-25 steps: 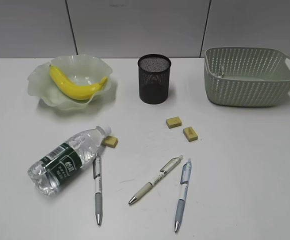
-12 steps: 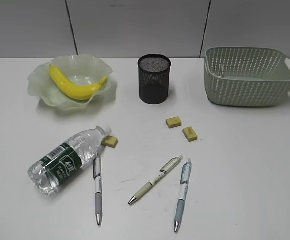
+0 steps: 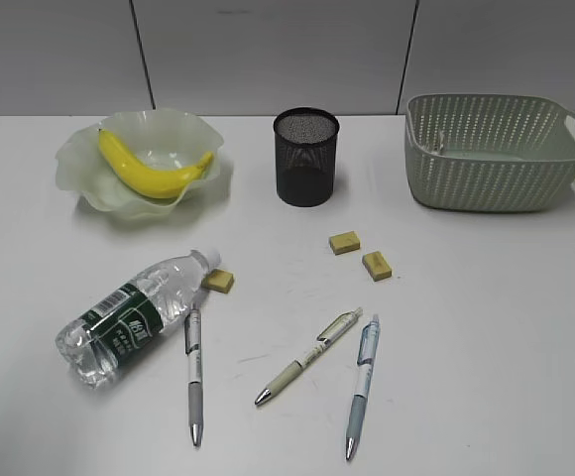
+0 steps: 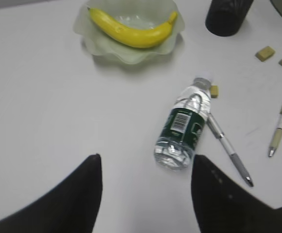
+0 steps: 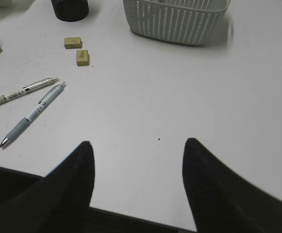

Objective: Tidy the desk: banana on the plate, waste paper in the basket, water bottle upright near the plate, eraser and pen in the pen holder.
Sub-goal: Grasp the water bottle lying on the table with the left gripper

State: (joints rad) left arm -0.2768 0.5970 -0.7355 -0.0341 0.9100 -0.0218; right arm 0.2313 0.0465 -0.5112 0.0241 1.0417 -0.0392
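Water bottle [image 4: 184,125]: clear plastic, white cap, dark green label with barcode, lying on its side on the desk [image 4: 44,111], cap toward the plate [image 4: 129,48]. Left gripper [image 4: 146,167] hovers just short of its base, jaws apart, empty. Right gripper [image 5: 137,150] likewise parted, over bare desk.

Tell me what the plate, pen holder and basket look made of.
Plate: translucent pale-green, glossy, probably glass or plastic. Pen holder: black wire mesh, likely metal; you can see through it. Basket: matte sage-green moulded plastic, perforated in a woven pattern.
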